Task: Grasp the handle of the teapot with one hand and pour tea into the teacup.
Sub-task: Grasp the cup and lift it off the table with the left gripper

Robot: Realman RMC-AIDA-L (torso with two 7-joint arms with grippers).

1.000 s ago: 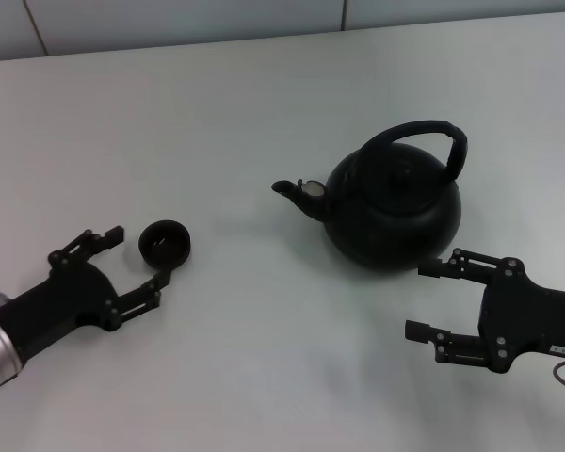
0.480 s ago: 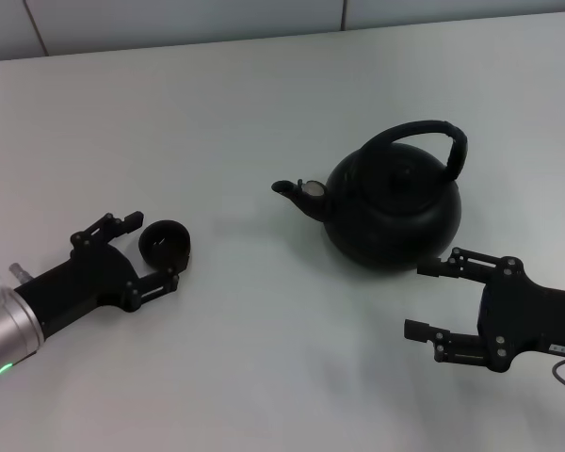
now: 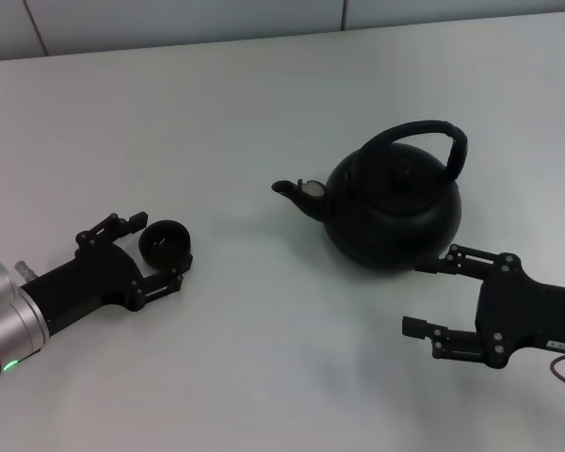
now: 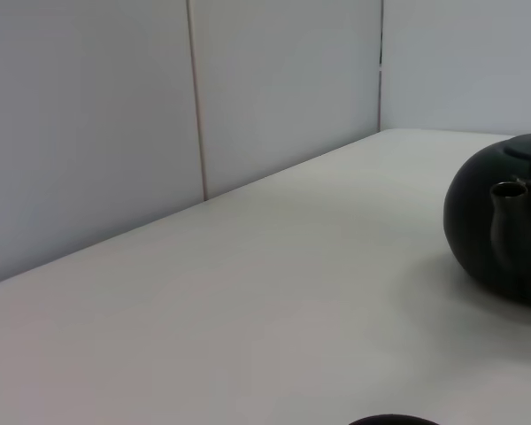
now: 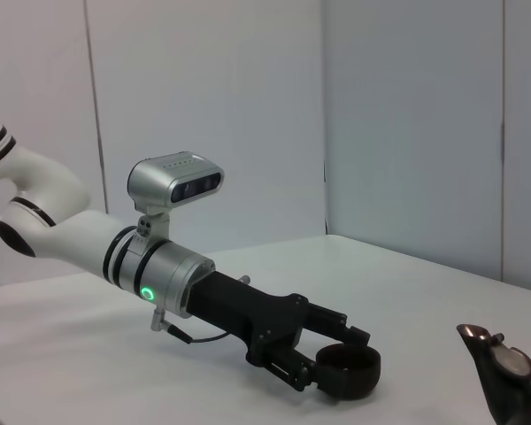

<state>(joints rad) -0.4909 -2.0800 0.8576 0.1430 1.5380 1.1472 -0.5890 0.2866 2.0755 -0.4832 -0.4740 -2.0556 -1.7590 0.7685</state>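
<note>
Overhead, pale table (image 3: 264, 113) meets panelled wall (image 4: 88, 115); teapot (image 3: 393, 209) upright.

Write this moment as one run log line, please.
left gripper: open around teacup | right gripper: open, near teapot | handle: ungrasped

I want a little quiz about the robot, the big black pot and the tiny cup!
1. True or false: the round matte-black teapot stands upright on the white table.
2. Which gripper has its open fingers on either side of the tiny round black teacup: A) left gripper, B) right gripper?
3. Fill in: the thick black arched handle is held by ____ gripper.

Key: 1 true; 2 A; 3 neither.
</note>
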